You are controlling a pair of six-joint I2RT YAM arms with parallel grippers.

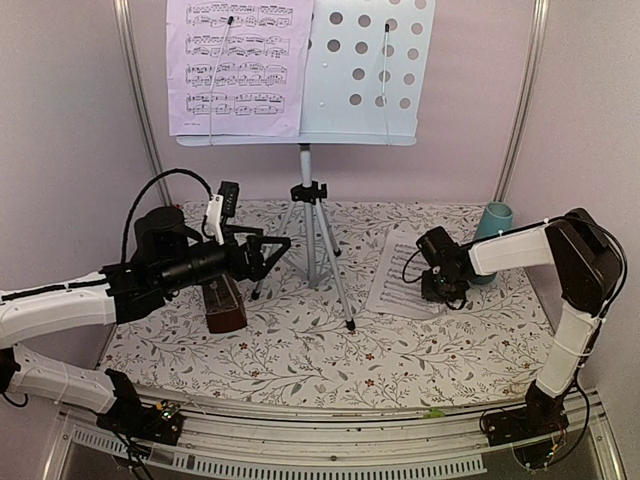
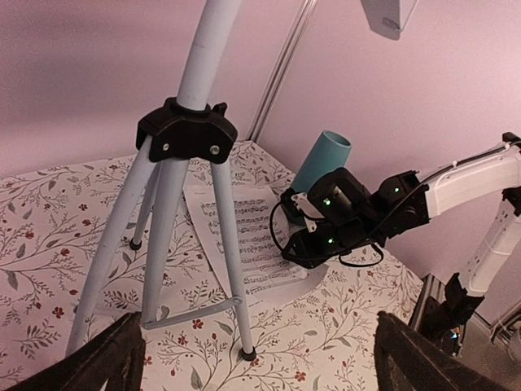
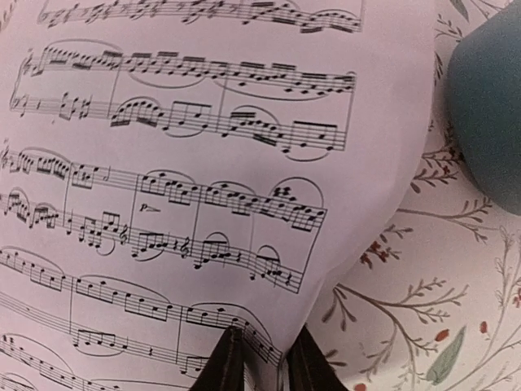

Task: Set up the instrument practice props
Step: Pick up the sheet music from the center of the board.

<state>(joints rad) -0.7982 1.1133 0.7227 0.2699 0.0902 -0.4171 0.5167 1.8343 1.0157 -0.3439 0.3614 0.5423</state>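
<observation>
A music stand [image 1: 305, 165] stood at the back of the table [image 1: 300, 360], one sheet-music page [image 1: 238, 65] on the left half of its desk. The metronome [image 1: 225, 303] sat left of the tripod legs [image 1: 334, 265]. A second page [image 1: 392, 280] lay flat to their right, with a cup [image 1: 493, 228] just beside its far right edge.

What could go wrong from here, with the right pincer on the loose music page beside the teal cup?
1. The right pincer grips the loose page only at its edge; thin paper may crease, tear or slip when lifted.
2. The teal cup stands right beside that page; a sideways swing could knock it over.
3. The open left pincer sits near the tripod legs; a bump could tip the stand.
</observation>
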